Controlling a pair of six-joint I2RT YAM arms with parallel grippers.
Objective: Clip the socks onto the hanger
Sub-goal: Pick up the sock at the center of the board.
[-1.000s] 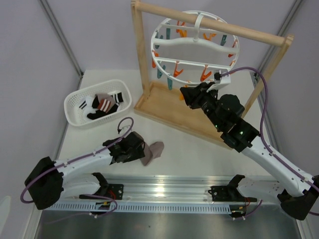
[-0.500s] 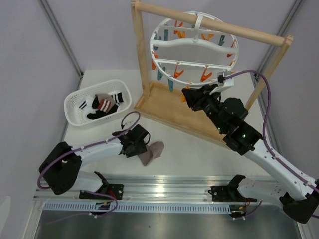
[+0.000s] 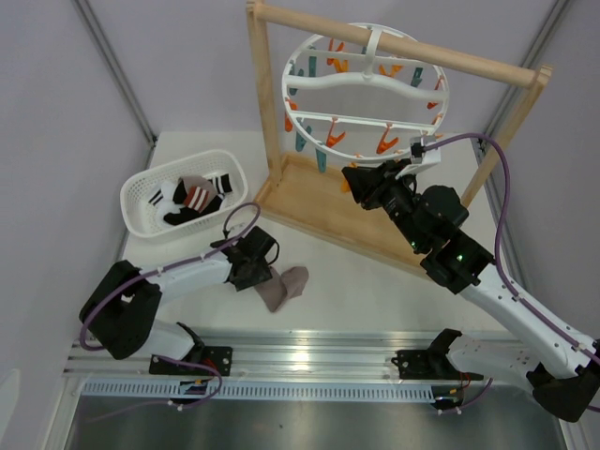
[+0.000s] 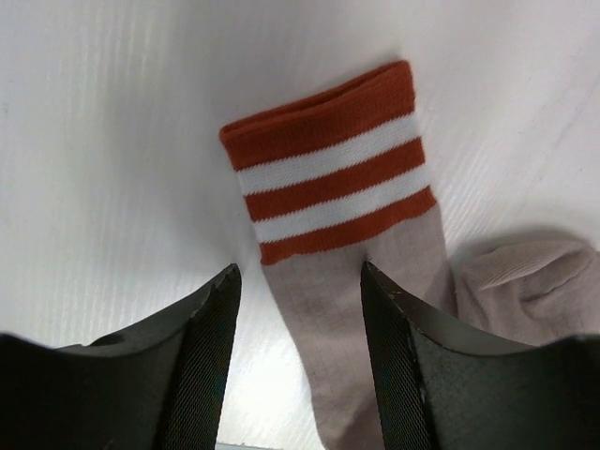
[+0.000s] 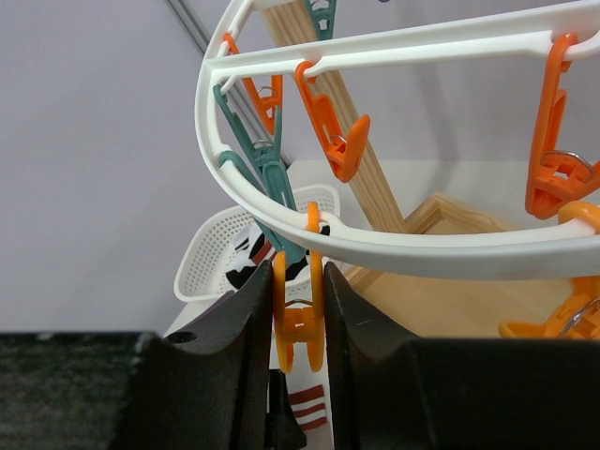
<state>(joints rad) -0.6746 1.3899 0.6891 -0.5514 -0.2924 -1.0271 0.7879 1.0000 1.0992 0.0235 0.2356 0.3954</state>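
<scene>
Left end effector [image 4: 298, 272] advanced; sock [image 4: 330, 169] seemingly between its fingers.

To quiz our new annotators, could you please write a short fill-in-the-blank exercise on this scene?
The open left end effector hovers over a sock whose cuff is striped red and ___.
The right end effector grips an ___ clip on the hanger.
The hanger hangs from a ___ rack.
Missing words: white; orange; wooden.
</scene>
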